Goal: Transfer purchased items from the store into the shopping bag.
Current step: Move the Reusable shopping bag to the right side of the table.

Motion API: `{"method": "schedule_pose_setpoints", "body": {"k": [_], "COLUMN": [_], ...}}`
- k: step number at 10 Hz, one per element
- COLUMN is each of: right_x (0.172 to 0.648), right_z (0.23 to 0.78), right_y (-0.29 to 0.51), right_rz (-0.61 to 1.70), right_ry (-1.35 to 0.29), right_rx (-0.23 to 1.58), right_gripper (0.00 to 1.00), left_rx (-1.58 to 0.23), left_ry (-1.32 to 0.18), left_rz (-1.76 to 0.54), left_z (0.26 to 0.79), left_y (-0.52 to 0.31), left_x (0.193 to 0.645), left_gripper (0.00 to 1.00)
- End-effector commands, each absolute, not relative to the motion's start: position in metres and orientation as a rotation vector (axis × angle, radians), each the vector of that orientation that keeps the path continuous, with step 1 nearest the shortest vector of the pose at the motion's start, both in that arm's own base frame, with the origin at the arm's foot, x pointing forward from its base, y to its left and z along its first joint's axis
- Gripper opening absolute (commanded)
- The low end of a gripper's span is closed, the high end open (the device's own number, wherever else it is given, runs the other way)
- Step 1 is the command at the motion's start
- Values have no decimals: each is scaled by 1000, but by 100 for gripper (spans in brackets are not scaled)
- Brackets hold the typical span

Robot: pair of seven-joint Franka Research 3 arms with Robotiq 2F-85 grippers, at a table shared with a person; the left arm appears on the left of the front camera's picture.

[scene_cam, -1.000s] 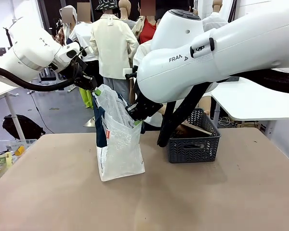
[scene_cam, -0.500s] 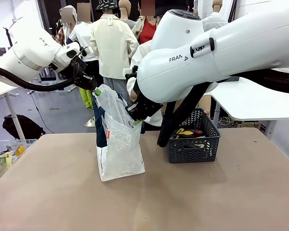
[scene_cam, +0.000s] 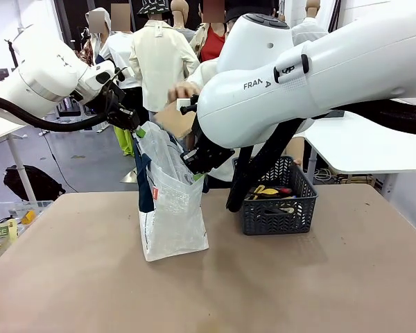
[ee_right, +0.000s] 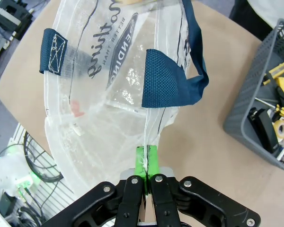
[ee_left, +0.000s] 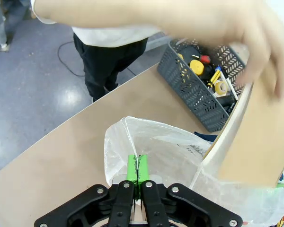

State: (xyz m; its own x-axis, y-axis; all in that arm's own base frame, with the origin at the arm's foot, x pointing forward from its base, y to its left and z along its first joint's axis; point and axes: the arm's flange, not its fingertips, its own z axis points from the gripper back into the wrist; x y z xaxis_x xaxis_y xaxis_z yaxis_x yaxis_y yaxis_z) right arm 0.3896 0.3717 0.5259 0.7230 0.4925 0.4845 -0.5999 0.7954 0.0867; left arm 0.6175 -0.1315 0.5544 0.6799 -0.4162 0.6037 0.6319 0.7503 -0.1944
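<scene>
Worktop (scene_cam: 263,291): bare tan surface at the near edge. The shopping bag (scene_cam: 172,215) stands upright left of middle, one blue handle (ee_right: 166,78) hanging slack on its side. Right jaws are shut tight on the bag's nearer rim, green pads (ee_right: 140,160) pinching the film. Left jaws are likewise shut on the farther, higher rim. The mouth is stretched open between them.

Right of the bag and apart from it sits a dark lattice basket (scene_cam: 277,215) with yellow and red purchased items (scene_cam: 270,192) inside.

Farther off, above the mouth, a person's hand (scene_cam: 182,90) holds a pale tan flat item (scene_cam: 175,119), tilted, its lower edge at the opening.

Step, as judged: loading, with the arms acting as bag-holders. The next move calls for steady grips and a taut rim until the item drops clear.
</scene>
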Motion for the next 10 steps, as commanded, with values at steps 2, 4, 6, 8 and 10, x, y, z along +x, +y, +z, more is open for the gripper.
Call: {"method": "schedule_pose_setpoints", "body": {"k": [2,4,6,8,10], "right_x": [390,390,390,390,390], "right_z": [527,527,527,527,527], "right_y": [370,370,370,370,370], "right_rz": [619,619,619,619,619], "right_ry": [-467,-467,-467,-467,-467], "right_rx": [241,241,241,241,241], "right_gripper": [0,0,0,0,0], "left_rx": [-411,-411,-411,-411,-411], "left_ry": [-567,-567,-567,-567,-567], "left_rz": [-604,-604,-604,-604,-604], "left_z": [555,555,555,555,555], "left_y": [-129,-129,-129,-129,-129], "left_x": [618,618,618,618,618], "left_gripper": [0,0,0,0,0]}}
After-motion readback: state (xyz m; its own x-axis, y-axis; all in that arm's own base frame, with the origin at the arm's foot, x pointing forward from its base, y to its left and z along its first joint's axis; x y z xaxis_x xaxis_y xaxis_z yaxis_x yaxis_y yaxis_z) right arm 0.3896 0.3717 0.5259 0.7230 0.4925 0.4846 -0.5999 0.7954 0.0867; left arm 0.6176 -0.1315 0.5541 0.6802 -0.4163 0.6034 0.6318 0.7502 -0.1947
